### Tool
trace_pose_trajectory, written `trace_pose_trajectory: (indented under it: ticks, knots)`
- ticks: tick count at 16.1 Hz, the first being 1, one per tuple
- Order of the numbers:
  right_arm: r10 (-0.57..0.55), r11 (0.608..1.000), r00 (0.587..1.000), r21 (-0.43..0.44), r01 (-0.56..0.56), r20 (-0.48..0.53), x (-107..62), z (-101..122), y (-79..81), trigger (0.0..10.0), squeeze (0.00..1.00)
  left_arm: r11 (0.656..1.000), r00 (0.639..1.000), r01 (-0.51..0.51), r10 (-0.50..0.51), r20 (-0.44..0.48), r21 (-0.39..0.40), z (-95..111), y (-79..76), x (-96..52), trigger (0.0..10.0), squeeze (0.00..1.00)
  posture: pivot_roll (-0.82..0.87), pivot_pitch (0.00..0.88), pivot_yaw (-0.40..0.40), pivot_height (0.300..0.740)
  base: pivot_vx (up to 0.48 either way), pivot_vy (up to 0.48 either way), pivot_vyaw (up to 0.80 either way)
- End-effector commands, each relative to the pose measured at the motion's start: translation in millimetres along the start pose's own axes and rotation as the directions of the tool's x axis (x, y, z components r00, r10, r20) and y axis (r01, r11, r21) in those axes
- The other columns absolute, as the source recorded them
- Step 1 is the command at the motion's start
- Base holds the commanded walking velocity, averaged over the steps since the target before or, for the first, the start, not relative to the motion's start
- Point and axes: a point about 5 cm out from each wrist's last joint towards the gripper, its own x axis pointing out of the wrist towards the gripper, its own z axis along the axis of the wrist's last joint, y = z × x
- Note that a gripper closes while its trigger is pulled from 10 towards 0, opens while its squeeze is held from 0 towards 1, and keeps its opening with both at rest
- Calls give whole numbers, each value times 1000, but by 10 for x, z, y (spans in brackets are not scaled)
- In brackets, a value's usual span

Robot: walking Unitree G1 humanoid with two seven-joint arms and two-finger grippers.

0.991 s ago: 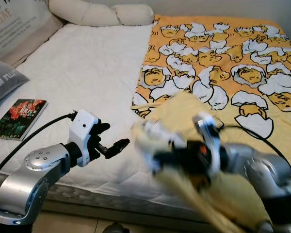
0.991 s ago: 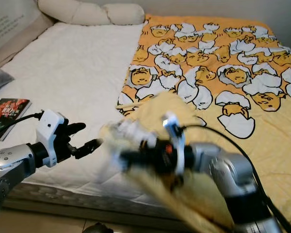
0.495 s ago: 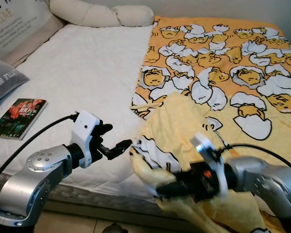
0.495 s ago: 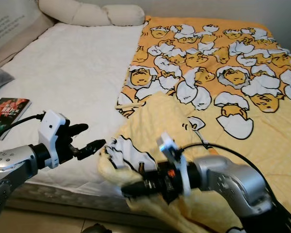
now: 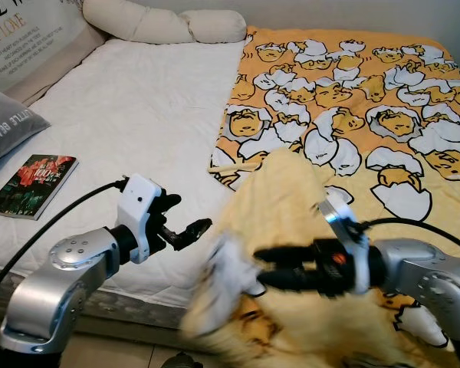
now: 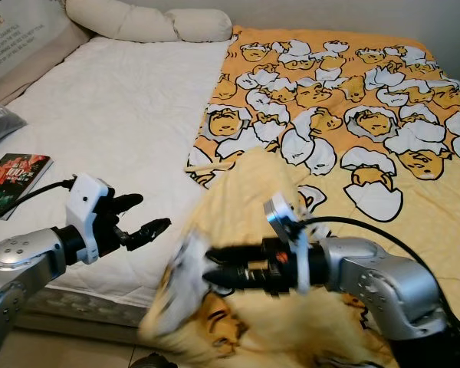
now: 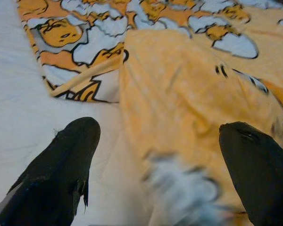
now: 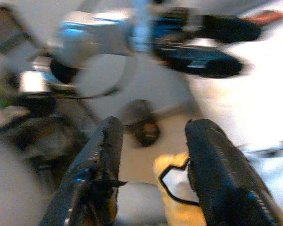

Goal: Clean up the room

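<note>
The wide bed with its white quilted cover [image 5: 138, 115] is the landmark here. Over its right half lies the large yellow blanket printed with cartoon egg figures [image 5: 353, 84], and the blanket's near corner is bunched up and spilling over the bed's front edge toward the floor.

The right gripper [image 5: 270, 270] reaches across that bunched corner at the bed's front edge, fingers parted, with a blurred flap of cloth [image 5: 218, 280] hanging just off their tips; whether they have any hold of it I cannot tell. If not, the corner will likely slide off the bed.

The left gripper [image 5: 185, 228] hovers above the white cover near the front edge, fingers spread and empty, just beside the flap. The two could collide.

A small dark paperback book [image 5: 31, 186] lies far left, untouched.
</note>
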Motion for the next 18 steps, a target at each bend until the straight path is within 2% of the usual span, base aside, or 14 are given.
trace_pose_trajectory:
  ticks: [1, 2, 4, 5, 6, 7, 8, 10, 12, 15, 18]
  knots:
    - [-113, 992, 994, -49, 113, -11, -28, 45, -104, 10000, 420, 999, 999, -33, 33, 16, 26, 51, 35, 29, 10000, 0, 38, 0, 36, 740, 0, 0, 0]
    - [-161, 985, 987, -54, 161, 16, -61, 73, -150, 10000, 0, 998, 998, -55, 55, 29, 30, 70, 51, 40, 10000, 0, 44, 0, 30, 740, 0, 0, 0]
    - [-315, 946, 946, -49, 319, 71, -122, 94, -300, 10000, 0, 996, 995, -86, 84, 53, 33, 89, 57, 57, 10000, 0, 50, 0, 24, 740, 0, 0, 0]
    - [-441, 894, 894, -51, 446, 86, -158, 60, -424, 10000, 0, 992, 991, -121, 120, 57, 29, 77, 54, 79, 10000, 0, 50, 0, 23, 740, 0, 0, 0]
    - [-613, 781, 783, -64, 621, 107, -205, -2, -589, 10000, 0, 981, 978, -192, 189, 92, 24, 76, 71, 117, 10000, 0, 50, 0, 19, 740, 0, 0, 0]
    - [-725, 679, 677, -34, 733, 130, -239, -68, -690, 10000, 0, 970, 965, -243, 240, 109, 12, 54, 83, 149, 10000, 0, 49, 0, 17, 740, 0, 0, 0]
    - [-800, 590, 581, 20, 807, 153, -270, -152, -739, 10000, 0, 957, 953, -290, 289, 89, 6, -11, 107, 179, 10000, 0, 45, 0, 20, 740, 0, 0, 0]
    - [-891, 445, 431, 87, 891, 142, -303, -389, -751, 10000, 0, 945, 943, -328, 327, 66, 11, -93, 119, 179, 10000, 0, 35, 0, 28, 740, 0, 163, 0]
    - [-916, 394, 377, 128, 910, 138, -305, -495, -732, 10000, 0, 942, 940, -337, 335, 67, 7, -101, 116, 168, 10000, 0, 32, 0, 33, 740, 0, 356, 0]
    - [-921, 381, 366, 107, 918, 135, -222, -627, -669, 10000, 0, 936, 934, -351, 349, 73, 14, -101, 124, 171, 10000, 0, 29, 0, 40, 740, 0, 480, 0]
    - [-921, 378, 356, 143, 915, 155, -153, -636, -636, 10000, 0, 935, 934, -352, 349, 71, 34, -105, 122, 172, 10000, 0, 29, 0, 45, 740, 0, 480, 0]
